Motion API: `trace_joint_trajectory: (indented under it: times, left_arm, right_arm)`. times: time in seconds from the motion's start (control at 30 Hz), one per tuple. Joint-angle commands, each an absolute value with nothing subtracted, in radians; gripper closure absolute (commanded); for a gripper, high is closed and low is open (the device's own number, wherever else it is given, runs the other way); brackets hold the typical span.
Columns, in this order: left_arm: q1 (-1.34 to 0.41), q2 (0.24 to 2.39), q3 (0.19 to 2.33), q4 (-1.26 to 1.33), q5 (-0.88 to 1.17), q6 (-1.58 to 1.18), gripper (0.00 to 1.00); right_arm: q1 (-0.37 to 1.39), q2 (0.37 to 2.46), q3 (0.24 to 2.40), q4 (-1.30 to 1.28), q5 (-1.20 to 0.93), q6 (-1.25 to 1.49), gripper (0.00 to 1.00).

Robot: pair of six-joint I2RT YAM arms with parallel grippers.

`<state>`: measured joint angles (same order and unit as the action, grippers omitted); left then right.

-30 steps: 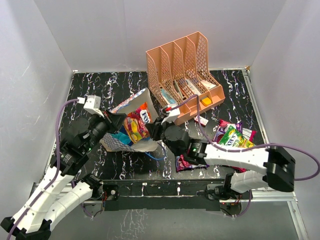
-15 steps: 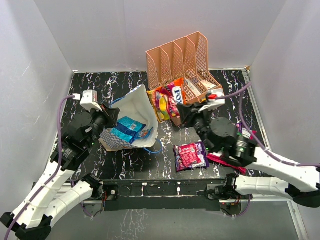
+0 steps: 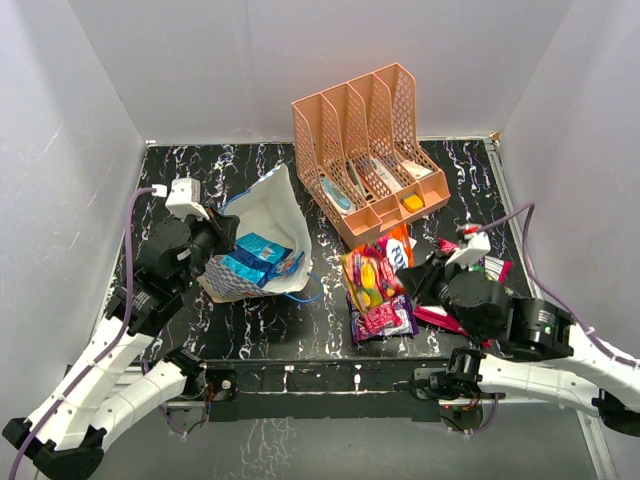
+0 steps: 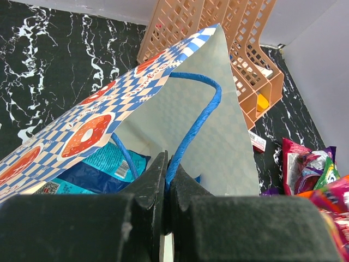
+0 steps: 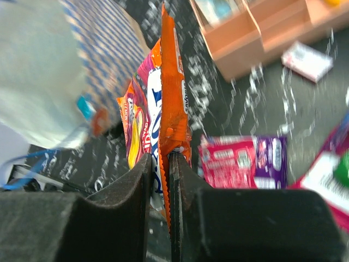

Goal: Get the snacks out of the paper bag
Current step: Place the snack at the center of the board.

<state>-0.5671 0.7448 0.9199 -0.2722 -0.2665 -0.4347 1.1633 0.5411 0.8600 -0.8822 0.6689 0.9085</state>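
orange-red snack (image 5: 173,93) in right gripper (image 5: 161,158); left gripper (image 4: 167,165) pinches bag handle (image 4: 199,109).

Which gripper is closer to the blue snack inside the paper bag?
Left. The left gripper pinches the bag's handle right by the blue snack; the right gripper holds an orange-red packet beyond the bag.

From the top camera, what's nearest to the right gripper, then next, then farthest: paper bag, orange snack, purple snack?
1. orange snack, pinched in the right gripper.
2. purple snack, on the table just beside it.
3. paper bag, far off on the left.
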Motion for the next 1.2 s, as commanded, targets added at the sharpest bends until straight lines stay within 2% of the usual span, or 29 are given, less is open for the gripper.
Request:
trace_joint_trajectory:
  times: [0.0,0.07,0.2,0.73,0.9,1.03,1.17]
  left_arm:
    - [-0.571,0.757,0.937,-0.249,-0.255,-0.437,1.0]
    - [-0.571,0.759,0.939,-0.243,-0.241,-0.442,1.0]
    - [-0.571,0.768,0.971,-0.274,-0.234,-0.435,1.0]
    - [-0.572,0.764,0.964,-0.256,-0.221,-0.426,1.0]
    - [-0.572,0.766,0.981,-0.241,-0.247,-0.394,1.0]
    - [-0.572,0.773,0.989,-0.232,-0.252,-0.376,1.0]
    - [-0.571,0.779,0.991,-0.235,-0.251,-0.369,1.0]
  right_arm:
    - [1.163,0.467,0.704,-0.83,0.713,1.185,0.92]
    - [1.163,0.459,0.642,-0.775,0.783,1.187,0.92]
    - [1.163,0.489,0.606,-0.834,0.867,1.247,0.92]
    - [1.163,0.431,0.376,-0.738,0.804,1.361,0.91]
    - [1.163,0.475,0.379,-0.784,0.816,1.416,0.83]
    - [1.163,0.524,0.395,-0.923,0.806,1.597,0.74]
    - [1.163,0.524,0.399,-0.958,0.783,1.639,0.63]
